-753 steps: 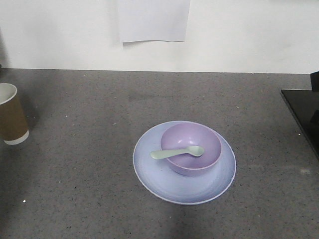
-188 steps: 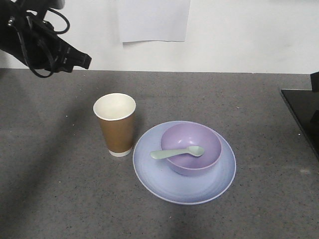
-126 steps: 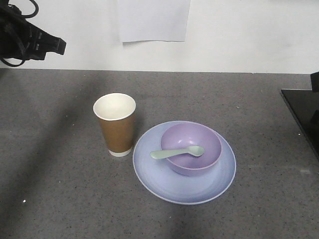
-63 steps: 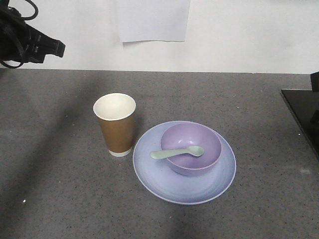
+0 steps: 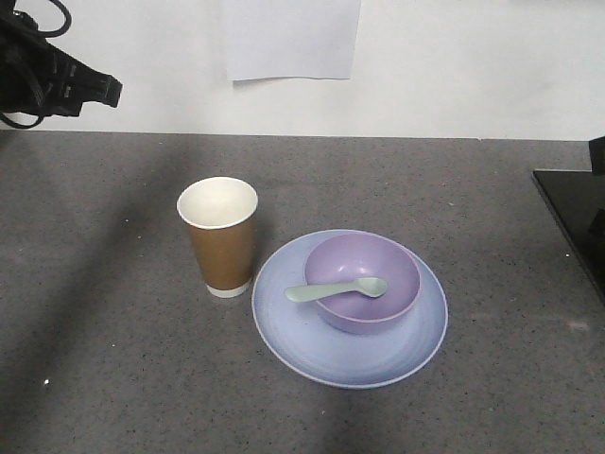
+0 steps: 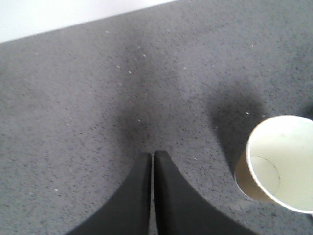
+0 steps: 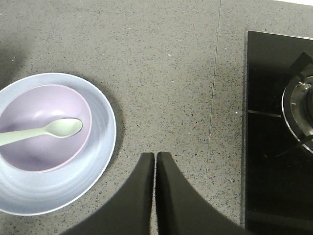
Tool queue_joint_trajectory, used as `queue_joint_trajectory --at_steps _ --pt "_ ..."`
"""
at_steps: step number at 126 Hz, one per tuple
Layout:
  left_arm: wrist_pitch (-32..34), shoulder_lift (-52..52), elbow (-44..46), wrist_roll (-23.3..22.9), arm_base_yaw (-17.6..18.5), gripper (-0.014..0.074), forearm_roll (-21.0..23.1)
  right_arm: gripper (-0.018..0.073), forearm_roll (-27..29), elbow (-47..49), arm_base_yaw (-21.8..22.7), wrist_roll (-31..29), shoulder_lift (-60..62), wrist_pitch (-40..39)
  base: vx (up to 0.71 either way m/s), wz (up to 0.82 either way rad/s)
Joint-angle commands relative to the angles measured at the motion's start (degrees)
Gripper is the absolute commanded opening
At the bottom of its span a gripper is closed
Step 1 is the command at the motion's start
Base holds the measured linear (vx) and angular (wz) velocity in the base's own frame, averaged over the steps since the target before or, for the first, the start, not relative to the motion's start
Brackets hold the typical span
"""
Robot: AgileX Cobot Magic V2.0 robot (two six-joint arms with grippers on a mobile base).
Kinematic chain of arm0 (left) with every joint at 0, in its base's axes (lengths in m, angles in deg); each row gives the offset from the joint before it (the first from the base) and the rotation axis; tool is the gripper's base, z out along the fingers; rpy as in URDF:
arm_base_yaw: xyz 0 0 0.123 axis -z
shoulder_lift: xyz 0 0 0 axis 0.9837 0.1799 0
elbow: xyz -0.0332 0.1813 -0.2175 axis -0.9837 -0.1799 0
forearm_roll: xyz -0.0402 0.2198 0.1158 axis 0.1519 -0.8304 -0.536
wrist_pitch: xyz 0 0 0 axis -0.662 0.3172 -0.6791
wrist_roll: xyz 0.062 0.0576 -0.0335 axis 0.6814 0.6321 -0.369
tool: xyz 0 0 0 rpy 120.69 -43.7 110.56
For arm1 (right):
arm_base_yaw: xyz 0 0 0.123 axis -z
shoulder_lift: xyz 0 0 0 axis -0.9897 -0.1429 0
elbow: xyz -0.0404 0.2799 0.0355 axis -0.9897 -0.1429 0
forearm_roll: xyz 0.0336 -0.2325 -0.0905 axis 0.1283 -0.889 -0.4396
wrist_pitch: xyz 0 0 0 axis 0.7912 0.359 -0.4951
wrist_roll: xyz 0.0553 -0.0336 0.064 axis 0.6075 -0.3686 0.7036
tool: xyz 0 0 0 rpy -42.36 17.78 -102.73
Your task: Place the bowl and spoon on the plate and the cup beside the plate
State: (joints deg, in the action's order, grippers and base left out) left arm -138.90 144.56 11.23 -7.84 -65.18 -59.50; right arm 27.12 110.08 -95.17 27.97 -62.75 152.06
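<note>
At the far left of the front view, the left arm's black gripper (image 5: pixel 80 85) hangs above the back edge of the speckled dark-grey stone counter (image 5: pixel 113 378), well apart from everything on it; its own wrist camera shows the two black fingers (image 6: pixel 139 196) pressed together with only a hairline seam between them, holding nothing. To its right stands the tall tapered brown paper cup (image 5: pixel 219 236), upright, with a cream-white inside and a white band at its base, set just beside the left rim of the round pale blue-lilac plate (image 5: pixel 293 331). On the middle of that plate sits the round lavender-purple plastic bowl (image 5: pixel 364 307), and the small pale mint-green plastic spoon (image 5: pixel 336 289) lies across it, scoop inside the bowl and handle jutting over the bowl's left rim. A white sheet of paper (image 5: pixel 291 38) hangs on the wall behind. Further right, the right gripper (image 7: pixel 155 196) shows only in its wrist view, fingers likewise closed against each other and empty, hovering over bare counter between the plate and a glossy black cooktop (image 5: pixel 577 218) at the right edge.
</note>
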Motion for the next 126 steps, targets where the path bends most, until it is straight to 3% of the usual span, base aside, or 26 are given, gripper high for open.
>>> queue_joint_trajectory --at_steps 1,13,34,67,98,126 --pt "3.9 -4.8 1.1 -0.4 -0.1 -0.0008 -1.0 -0.0001 -0.8 1.5 0.3 -0.3 0.9 -3.2 0.0 0.0" --pt "7.4 -10.9 -3.0 -0.4 -0.1 -0.0008 0.2 -0.0001 -0.8 1.5 0.3 -0.3 0.9 -3.2 0.0 0.0" --pt "17.5 -25.7 -18.6 -1.0 -1.0 -0.0008 0.1 -0.0001 -0.8 1.5 0.3 -0.3 0.9 -3.2 0.0 0.0" --pt "22.7 -45.6 -45.1 -5.0 -6.0 -0.0008 1.0 -0.0001 -0.8 1.5 0.3 -0.3 0.9 -3.2 0.0 0.0" --pt "38.7 -62.5 -73.4 -5.0 -8.1 -0.0008 3.0 -0.0001 -0.8 1.5 0.3 -0.3 0.9 -3.2 0.0 0.0" --pt "43.3 -74.1 -88.3 -5.1 -9.1 -0.0008 4.5 -0.0001 -0.8 1.5 0.3 -0.3 0.9 -3.2 0.0 0.0"
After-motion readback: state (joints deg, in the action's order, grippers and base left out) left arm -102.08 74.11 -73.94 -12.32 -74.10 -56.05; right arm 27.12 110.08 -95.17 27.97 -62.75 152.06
